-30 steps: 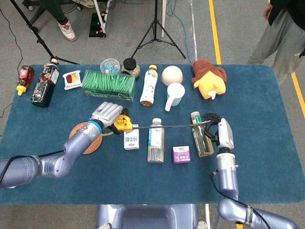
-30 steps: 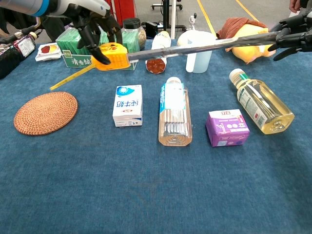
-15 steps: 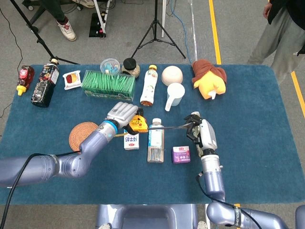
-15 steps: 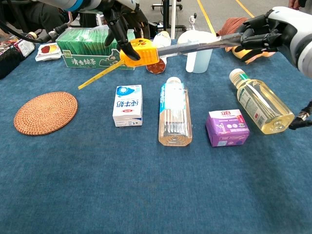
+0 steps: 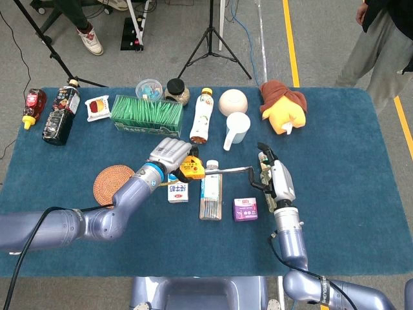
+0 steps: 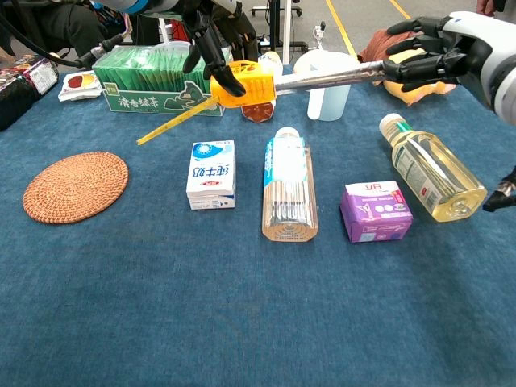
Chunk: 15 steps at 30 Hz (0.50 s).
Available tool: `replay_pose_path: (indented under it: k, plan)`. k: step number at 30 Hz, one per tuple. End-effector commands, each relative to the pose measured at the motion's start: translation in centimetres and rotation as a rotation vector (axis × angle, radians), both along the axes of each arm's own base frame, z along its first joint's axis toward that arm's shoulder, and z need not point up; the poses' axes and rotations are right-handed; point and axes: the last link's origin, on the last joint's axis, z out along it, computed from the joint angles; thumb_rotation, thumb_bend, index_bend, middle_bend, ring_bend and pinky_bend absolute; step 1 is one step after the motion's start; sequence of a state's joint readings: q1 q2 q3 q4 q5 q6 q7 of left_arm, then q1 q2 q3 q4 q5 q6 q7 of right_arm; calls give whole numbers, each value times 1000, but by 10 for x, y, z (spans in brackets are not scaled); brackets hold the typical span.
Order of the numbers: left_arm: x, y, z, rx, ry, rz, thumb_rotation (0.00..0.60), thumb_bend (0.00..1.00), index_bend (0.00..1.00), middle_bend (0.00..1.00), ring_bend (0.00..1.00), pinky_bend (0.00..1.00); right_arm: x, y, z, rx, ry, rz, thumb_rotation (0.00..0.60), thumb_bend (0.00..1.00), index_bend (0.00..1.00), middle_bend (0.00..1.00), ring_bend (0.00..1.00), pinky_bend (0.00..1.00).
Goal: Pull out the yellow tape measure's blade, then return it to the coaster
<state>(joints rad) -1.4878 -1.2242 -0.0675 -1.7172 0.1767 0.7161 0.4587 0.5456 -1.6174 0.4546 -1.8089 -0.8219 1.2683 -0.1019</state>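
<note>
My left hand (image 5: 169,155) (image 6: 203,28) grips the yellow tape measure (image 5: 192,168) (image 6: 246,81) in the air above the milk carton and the lying bottle. A yellow strap (image 6: 173,123) trails down from it to the left. The dark blade (image 5: 229,170) (image 6: 330,78) runs out straight to the right. My right hand (image 5: 272,175) (image 6: 439,52) pinches the blade's end with its other fingers spread. The round woven coaster (image 5: 106,185) (image 6: 75,187) lies bare on the blue cloth at the left, partly hidden by my left forearm in the head view.
Under the blade lie a milk carton (image 6: 212,173), a clear bottle (image 6: 289,189), a purple box (image 6: 375,211) and an oil bottle (image 6: 431,168). Behind stand a green box (image 6: 145,81), a white cup (image 6: 326,85), a plush toy (image 5: 282,106) and sauce bottles (image 5: 59,115).
My left hand carried the tape measure rightward, away from the coaster. The right hand came left toward it, and the stretch of blade between them grew much shorter.
</note>
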Motion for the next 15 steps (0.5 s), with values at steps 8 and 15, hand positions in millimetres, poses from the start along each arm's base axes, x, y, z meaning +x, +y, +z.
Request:
replay_pose_path:
  k: [8,15]
  plan:
    - [-13,3,9,24,22,-2,582,392,543,498,510,586,-15,-3,15,-16,28,1,477,442,0,51,68,175]
    - [-35,3,22,54,40,5,581,392,543,498,510,586,-24,-3,23,-15,49,12,481,441,0,52,69,175]
